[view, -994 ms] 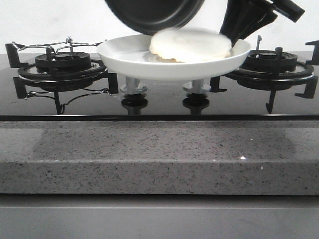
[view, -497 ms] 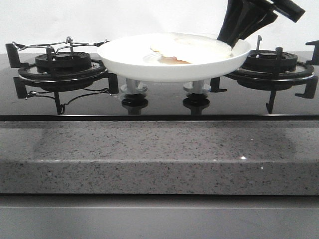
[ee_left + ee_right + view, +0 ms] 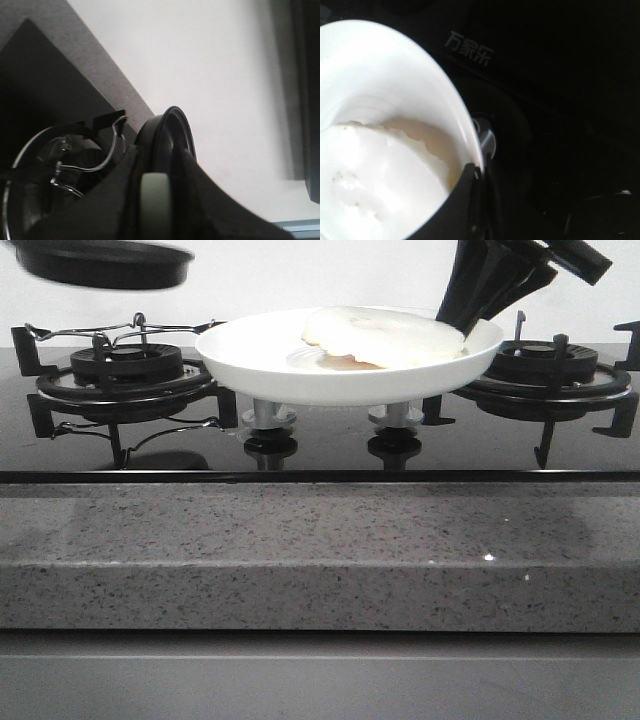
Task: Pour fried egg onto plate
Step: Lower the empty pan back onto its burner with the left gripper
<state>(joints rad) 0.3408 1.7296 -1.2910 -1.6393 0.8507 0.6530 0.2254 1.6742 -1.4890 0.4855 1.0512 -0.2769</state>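
The white plate [image 3: 270, 365] is held level above the middle of the stove. The cream-white fried egg [image 3: 385, 335] lies on its right half, with a tan patch at its front edge. My right gripper [image 3: 470, 315] is shut on the plate's right rim. In the right wrist view the fingers [image 3: 465, 200] clamp the plate's rim [image 3: 447, 95] beside the egg [image 3: 375, 175]. The black frying pan [image 3: 100, 262] hangs high at the top left, above the left burner. My left gripper [image 3: 156, 187] is shut on its handle, and the pan [image 3: 170, 132] shows edge-on.
Left burner [image 3: 125, 375] with a wire rack and right burner [image 3: 545, 375] flank the plate. Two stove knobs [image 3: 268, 425] [image 3: 392, 425] sit under it. A grey speckled counter edge [image 3: 320, 550] runs along the front. The left burner also shows in the left wrist view [image 3: 55, 175].
The pan has left the plate, gone out of view, and now sits high at the left. The egg has dropped and settled on the plate. The right gripper and plate stayed put.
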